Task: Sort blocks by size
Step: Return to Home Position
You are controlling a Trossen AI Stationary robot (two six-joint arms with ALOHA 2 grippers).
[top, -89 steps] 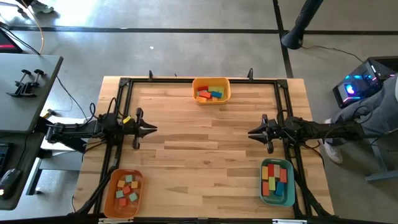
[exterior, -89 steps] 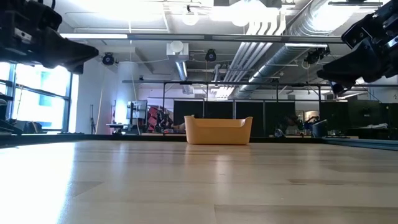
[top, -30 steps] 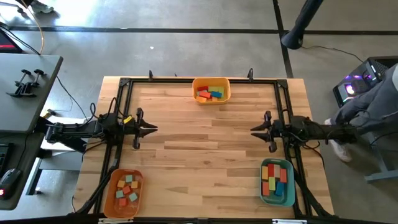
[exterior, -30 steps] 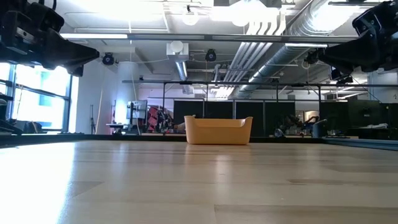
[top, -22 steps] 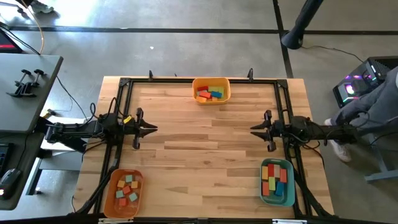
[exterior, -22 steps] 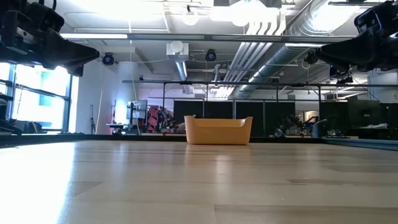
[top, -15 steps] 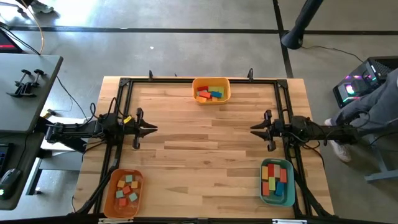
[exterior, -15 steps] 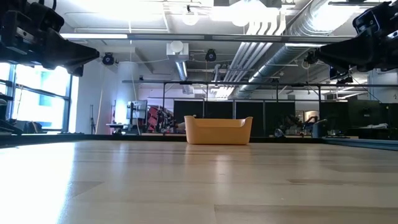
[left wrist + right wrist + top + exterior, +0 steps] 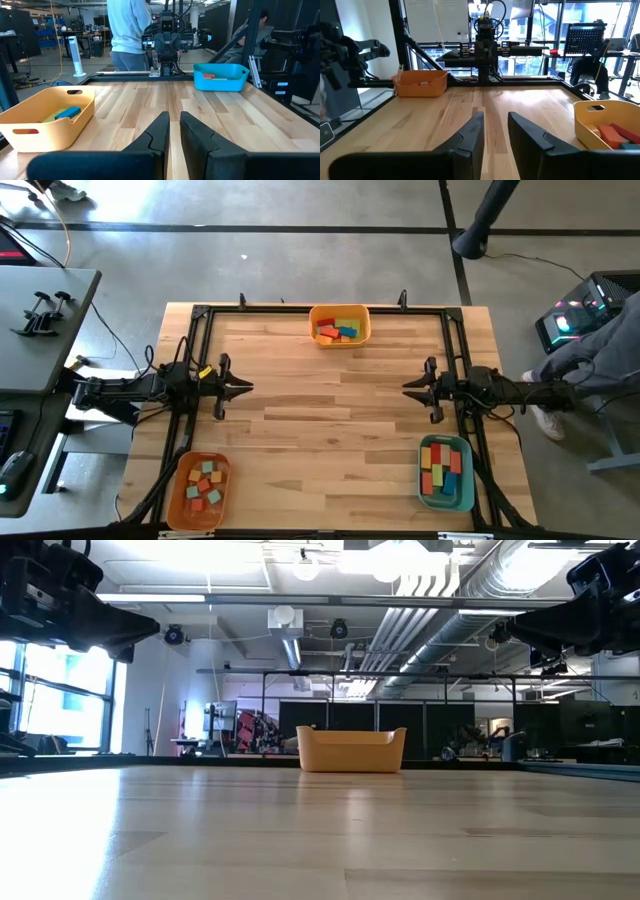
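Above the wooden desk point(image 9: 330, 430), the left end effector point(image 9: 245, 388) hangs at the left side, fingers a narrow slit apart. The right end effector point(image 9: 408, 391) faces it from the right side, fingers slightly wider; both hold nothing. The blocks point(image 9: 338, 330) lie in three bins: mid-sized ones in the yellow bin point(image 9: 313, 325) at the far edge, long bars in the teal bin point(image 9: 468, 480) at the near right corner, small ones in the orange bin point(image 9: 175, 495) at the near left corner.
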